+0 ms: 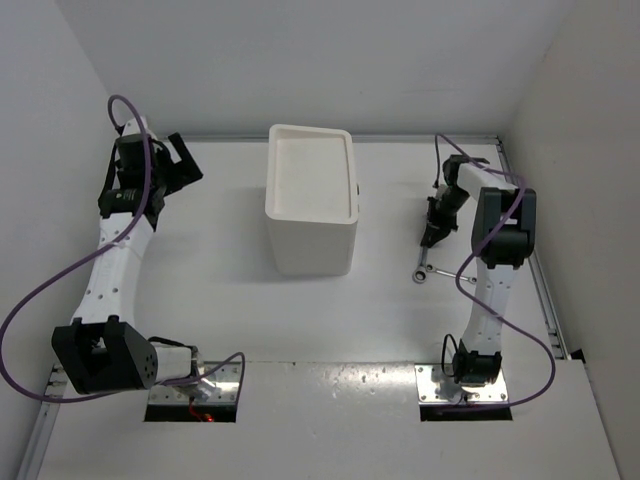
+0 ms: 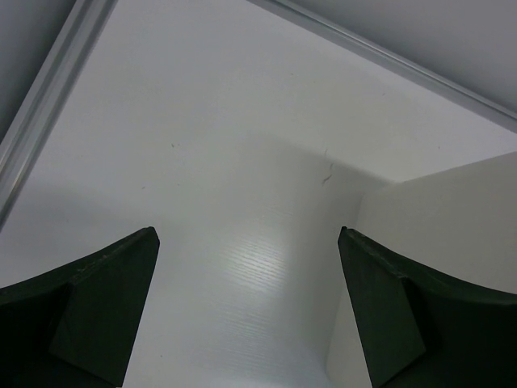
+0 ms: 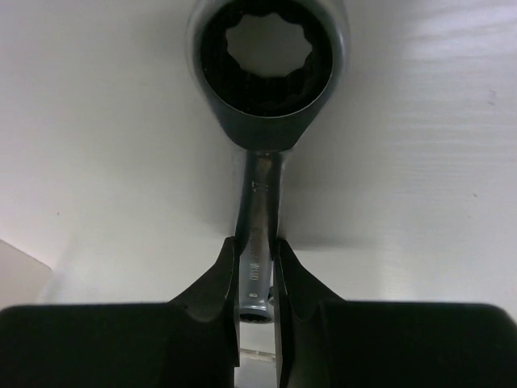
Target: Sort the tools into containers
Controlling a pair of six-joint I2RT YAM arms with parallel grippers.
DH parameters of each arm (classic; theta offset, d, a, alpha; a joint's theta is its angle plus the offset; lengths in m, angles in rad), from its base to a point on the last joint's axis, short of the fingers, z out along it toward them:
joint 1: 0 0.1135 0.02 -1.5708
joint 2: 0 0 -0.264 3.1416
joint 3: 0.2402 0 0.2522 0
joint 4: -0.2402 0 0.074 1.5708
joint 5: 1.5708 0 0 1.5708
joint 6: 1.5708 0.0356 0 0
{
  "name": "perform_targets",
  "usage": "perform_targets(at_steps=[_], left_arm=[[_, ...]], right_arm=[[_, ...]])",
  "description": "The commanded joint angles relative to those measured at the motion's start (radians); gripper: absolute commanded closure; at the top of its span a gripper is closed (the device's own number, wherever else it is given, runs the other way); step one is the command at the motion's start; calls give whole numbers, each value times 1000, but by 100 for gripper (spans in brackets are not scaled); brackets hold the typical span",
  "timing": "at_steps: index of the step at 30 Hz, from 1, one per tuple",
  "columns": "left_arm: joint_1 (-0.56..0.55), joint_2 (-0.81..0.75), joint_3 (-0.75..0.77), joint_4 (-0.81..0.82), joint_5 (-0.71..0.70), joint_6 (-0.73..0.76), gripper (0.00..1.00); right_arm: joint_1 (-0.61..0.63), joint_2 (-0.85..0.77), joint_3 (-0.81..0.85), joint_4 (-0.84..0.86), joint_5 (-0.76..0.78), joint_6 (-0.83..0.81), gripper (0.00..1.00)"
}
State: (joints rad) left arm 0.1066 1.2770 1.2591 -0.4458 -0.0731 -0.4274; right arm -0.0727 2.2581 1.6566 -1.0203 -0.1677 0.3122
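Note:
The tall white box [image 1: 311,200] stands in the middle of the table with its shallow rimmed top tray [image 1: 312,172] bare; its drawers do not show from above. My right gripper [image 1: 432,238] is to the right of the box and shut on a slim silver wrench [image 1: 426,268]. In the right wrist view the wrench [image 3: 265,121] has its shaft pinched between the fingertips and its ring end pointing away, close over the table. My left gripper [image 1: 185,160] is open and empty at the far left back, left of the box [image 2: 436,218]. Pliers and scissors are out of view; the second wrench lies beside the held one.
A metal rail runs along the table's back edge [image 2: 48,89] and its right edge [image 1: 541,285]. White walls close in on the left, back and right. The right arm's purple cable loops near the wrench.

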Motion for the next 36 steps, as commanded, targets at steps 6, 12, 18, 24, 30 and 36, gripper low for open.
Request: perform_targets(at_steps=[6,12,18,24,30,36], left_arm=[[13,-5,-12,30,30,-19,0],[13,4,-12,39,30,-19,0],[13,4,-12,39,39,-19,0],[13,13,-12,39,50,-19,0],[13,13,-12,39,50,-10,0],[13,22,-12,39,50,-10,0]], right_arm=[[1,-164,-17,-1,-157,-165,100],[1,-242,3,-32,-254,-217,100],[-10,-298,152,-101,-401,-271,100],[-19,-359,395,-112,-516,-312,100],[-1,-411,540,24,-573,-257,100],[33,-456,560,279,-690,-46,100]])
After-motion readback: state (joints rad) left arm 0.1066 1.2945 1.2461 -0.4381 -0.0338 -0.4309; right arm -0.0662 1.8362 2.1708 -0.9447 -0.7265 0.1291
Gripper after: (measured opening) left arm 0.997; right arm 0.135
